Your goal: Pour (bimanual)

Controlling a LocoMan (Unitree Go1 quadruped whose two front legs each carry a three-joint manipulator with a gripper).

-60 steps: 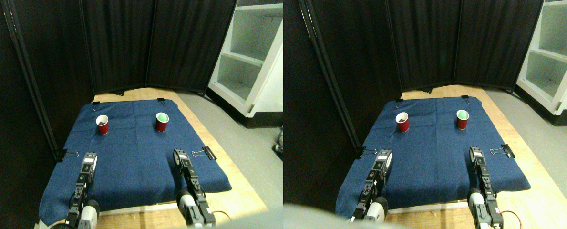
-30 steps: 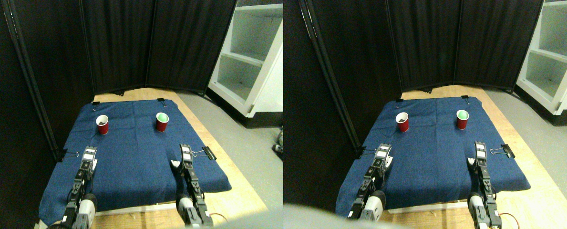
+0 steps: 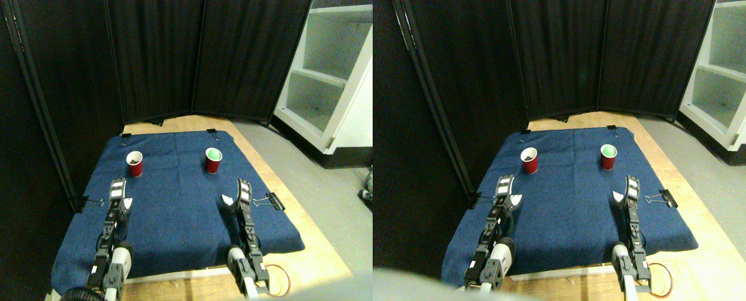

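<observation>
Dark folding curtains are closing off the back of the scene, and white shelving (image 3: 322, 75) is standing off to the far right of both arms. On the wooden tabletop a blue cloth (image 3: 178, 207) is lying flat, pinned by binder clips (image 3: 271, 201). The left gripper (image 3: 122, 199) is hovering over the cloth with its jaws spread apart; just ahead of it is a red cup (image 3: 134, 163) holding something dark. The right gripper (image 3: 234, 195) is likewise showing its jaws spread, with a second red cup (image 3: 213, 160), green inside, ahead of it and slightly to its left. Neither cup is being touched.

By my judgement the reach-to-grasp is in hand. To do it well, each arm should be approaching low and square, jaws straddling the cup wall below the rim, and closing gently so the thin plastic is not crushed or tipped.

No brand, label or legible writing is showing anywhere.
</observation>
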